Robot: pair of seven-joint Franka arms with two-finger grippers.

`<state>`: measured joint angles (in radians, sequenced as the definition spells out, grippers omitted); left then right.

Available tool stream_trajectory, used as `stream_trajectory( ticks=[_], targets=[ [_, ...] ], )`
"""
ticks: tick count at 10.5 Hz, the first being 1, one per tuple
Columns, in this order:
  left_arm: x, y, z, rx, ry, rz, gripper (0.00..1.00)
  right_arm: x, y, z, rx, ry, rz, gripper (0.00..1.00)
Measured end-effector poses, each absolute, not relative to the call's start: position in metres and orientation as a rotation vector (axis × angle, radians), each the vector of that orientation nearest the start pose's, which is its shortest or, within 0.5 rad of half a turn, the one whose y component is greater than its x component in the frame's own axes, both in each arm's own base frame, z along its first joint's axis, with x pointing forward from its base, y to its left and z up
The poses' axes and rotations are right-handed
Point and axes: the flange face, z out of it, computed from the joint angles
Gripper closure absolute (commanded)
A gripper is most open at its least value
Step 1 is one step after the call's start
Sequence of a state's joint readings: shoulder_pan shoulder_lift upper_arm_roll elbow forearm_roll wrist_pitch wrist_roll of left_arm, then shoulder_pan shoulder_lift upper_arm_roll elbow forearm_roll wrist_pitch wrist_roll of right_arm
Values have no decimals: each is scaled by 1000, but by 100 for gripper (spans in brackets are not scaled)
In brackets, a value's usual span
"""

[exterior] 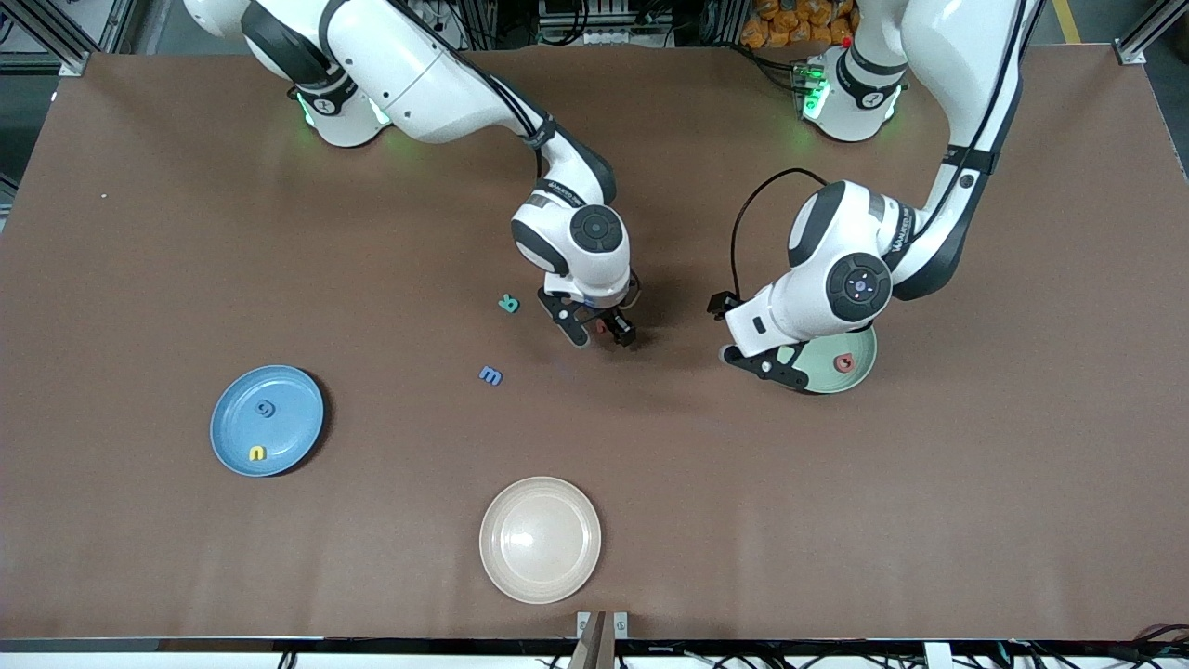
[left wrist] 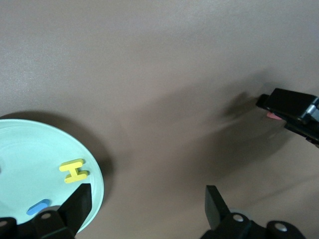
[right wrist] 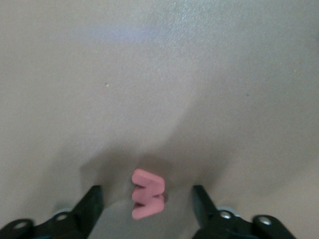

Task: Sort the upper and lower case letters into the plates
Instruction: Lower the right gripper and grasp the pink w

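Observation:
My right gripper (exterior: 602,334) is low over the middle of the table, open, with a small red letter (right wrist: 148,194) lying between its fingers (right wrist: 92,204) and gaps on both sides. A teal letter (exterior: 508,303) and a blue letter (exterior: 490,375) lie on the table toward the right arm's end. The blue plate (exterior: 297,437) holds a blue letter (exterior: 267,409) and a yellow one (exterior: 257,452). My left gripper (exterior: 766,367) hangs open and empty by the rim of the pale green plate (exterior: 859,376), which holds a red letter (exterior: 843,363), a yellow H (left wrist: 75,171) and a light blue letter (left wrist: 38,206).
A cream plate (exterior: 540,581) sits empty near the table's front edge. The left arm's wrist covers part of the green plate in the front view.

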<state>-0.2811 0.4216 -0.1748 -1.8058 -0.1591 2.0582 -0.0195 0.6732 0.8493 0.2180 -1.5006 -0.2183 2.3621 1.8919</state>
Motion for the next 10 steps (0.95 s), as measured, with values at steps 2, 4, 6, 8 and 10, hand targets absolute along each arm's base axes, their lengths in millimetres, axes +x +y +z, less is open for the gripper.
stream_trajectory(
  ticks=[2, 4, 6, 8, 10],
  targets=[
    [564, -277, 302, -3238, 555, 346, 0, 471, 540, 176, -2776, 1376, -4, 100],
    [564, -277, 302, -3237, 555, 347, 0, 472, 540, 177, -2775, 1376, -6, 100],
    [564, -277, 302, -3238, 554, 347, 0, 473, 539, 177, -2773, 1379, -8, 100],
    [564, -277, 303, -3238, 554, 346, 0, 484, 532, 179, -2764, 1390, -33, 100],
    [565, -277, 302, -3238, 554, 346, 0, 503, 523, 191, -2744, 1389, -79, 100]
  ],
)
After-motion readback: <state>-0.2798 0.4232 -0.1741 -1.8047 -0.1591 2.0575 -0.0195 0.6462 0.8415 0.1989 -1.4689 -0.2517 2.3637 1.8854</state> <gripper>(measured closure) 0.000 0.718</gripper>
